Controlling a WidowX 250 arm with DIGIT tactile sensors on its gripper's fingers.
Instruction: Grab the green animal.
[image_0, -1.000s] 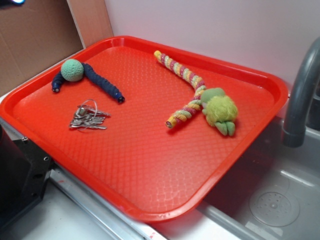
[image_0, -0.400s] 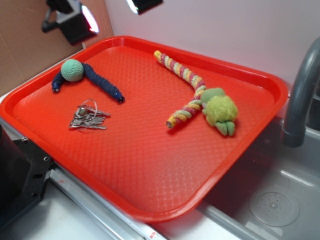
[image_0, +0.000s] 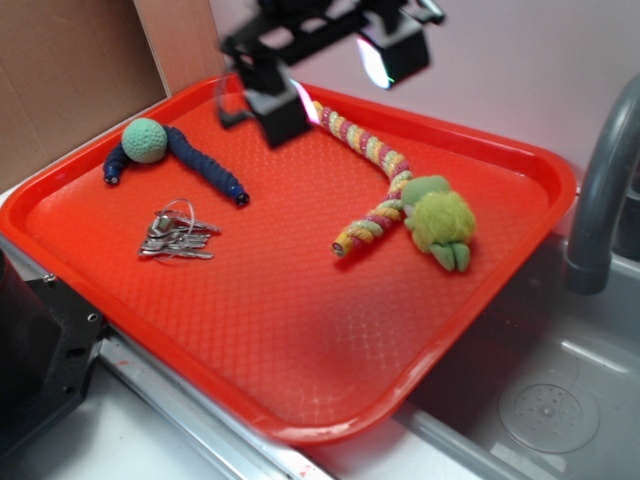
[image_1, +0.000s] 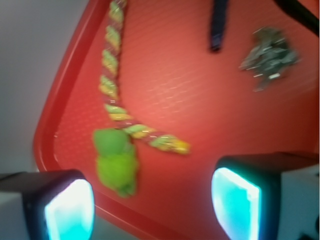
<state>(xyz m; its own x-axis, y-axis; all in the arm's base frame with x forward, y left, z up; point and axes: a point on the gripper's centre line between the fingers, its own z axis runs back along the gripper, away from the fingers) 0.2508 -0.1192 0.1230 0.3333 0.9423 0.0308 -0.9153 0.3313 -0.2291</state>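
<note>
Black blocky gripper (image_0: 330, 75), pale glowing pads (image_1: 235, 202) on its jaws

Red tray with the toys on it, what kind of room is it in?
Probably a kitchen, maybe a play one. The red tray sits beside a metal sink with a round drain and a grey faucet.

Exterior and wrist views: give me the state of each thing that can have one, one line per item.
gripper: open, raised above the tray's far side, holding nothing
green animal: lying on the tray, ungrasped, touching the twisted rope
twisted rope: laid out in a bend
teal ball with blue rope: resting on the tray
keys: bunched flat
red tray: on the counter, overhanging the sink
</note>
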